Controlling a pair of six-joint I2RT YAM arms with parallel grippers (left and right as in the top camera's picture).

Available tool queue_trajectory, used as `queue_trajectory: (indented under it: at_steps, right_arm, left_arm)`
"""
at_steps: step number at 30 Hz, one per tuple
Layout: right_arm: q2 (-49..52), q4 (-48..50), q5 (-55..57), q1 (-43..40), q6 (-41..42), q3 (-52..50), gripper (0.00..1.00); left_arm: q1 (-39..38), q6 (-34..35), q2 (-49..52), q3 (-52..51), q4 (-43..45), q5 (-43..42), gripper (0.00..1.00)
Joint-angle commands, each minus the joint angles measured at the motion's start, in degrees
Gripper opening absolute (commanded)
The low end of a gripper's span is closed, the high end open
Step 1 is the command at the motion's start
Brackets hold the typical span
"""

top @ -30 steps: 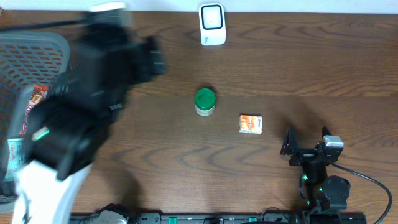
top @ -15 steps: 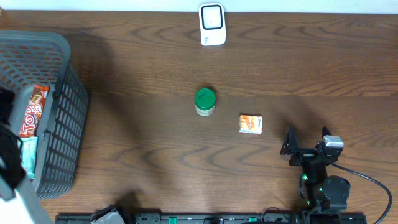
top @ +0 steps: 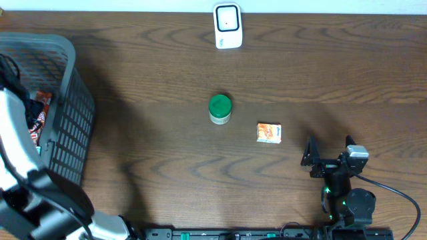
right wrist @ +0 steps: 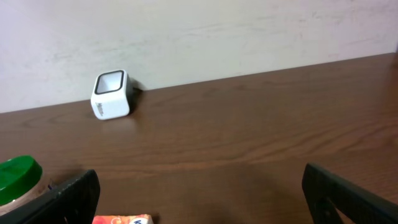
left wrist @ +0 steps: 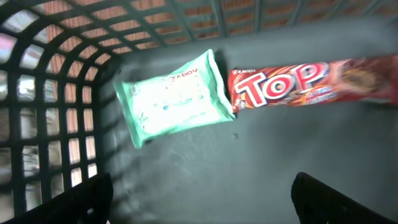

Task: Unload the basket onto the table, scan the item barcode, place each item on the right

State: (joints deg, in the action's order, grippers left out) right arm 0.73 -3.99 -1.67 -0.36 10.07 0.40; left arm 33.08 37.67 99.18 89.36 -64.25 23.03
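My left gripper [left wrist: 202, 205] hangs open inside the grey mesh basket [top: 63, 100], with nothing between its fingers. Below it on the basket floor lie a mint-green packet [left wrist: 171, 99] and a red "TOP" bar [left wrist: 305, 82] side by side. The bar [top: 40, 107] peeks past my left arm [top: 20, 153] in the overhead view. The white barcode scanner [top: 227, 27] stands at the table's far edge. My right gripper [top: 330, 155] rests open near the front right, facing the scanner [right wrist: 111, 94].
A green-lidded jar [top: 220, 108] and a small orange packet [top: 269, 132] lie mid-table, left of and ahead of my right gripper. The basket walls [left wrist: 56, 112] close in around my left gripper.
My left arm has swung from over the table's upper left to the left edge and down into the basket. The right arm has not moved.
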Motion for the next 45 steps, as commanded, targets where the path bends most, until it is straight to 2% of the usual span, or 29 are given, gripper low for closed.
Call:
queue_trajectory:
  at_steps: [1,8,13,21,30,45]
  right_arm:
    - [-0.1,-0.2,0.1,0.6,0.4,-0.1,0.99]
    - [-0.1,-0.2,0.1,0.6,0.4,-0.1,0.99]
    - [-0.1,-0.2,0.1,0.6,0.4,-0.1,0.99]
    - [-0.1,-0.2,0.1,0.6,0.4,-0.1,0.99]
    - [-0.1,-0.2,0.1,0.6,0.4,-0.1,0.99]
    - [-0.1,-0.2,0.1,0.6,0.4,-0.1,0.99]
  left_arm:
    - [0.3,-8.6,5.3,0.1,-0.2,4.8,0.92]
    - [0.3,-17.6,13.3,0.1,-1.9,9.0,0.92]
    - [0.3,-18.2,16.3,0.1,-1.4,12.6,0.92]
    - [0.3,-19.0,20.7,0.1,1.7,12.2,0.92]
    - [0.8,-19.0,21.2,-0.2,6.3,9.6,0.92]
    - [13.0,-17.9,21.3,-10.0,8.3,9.6,0.92]
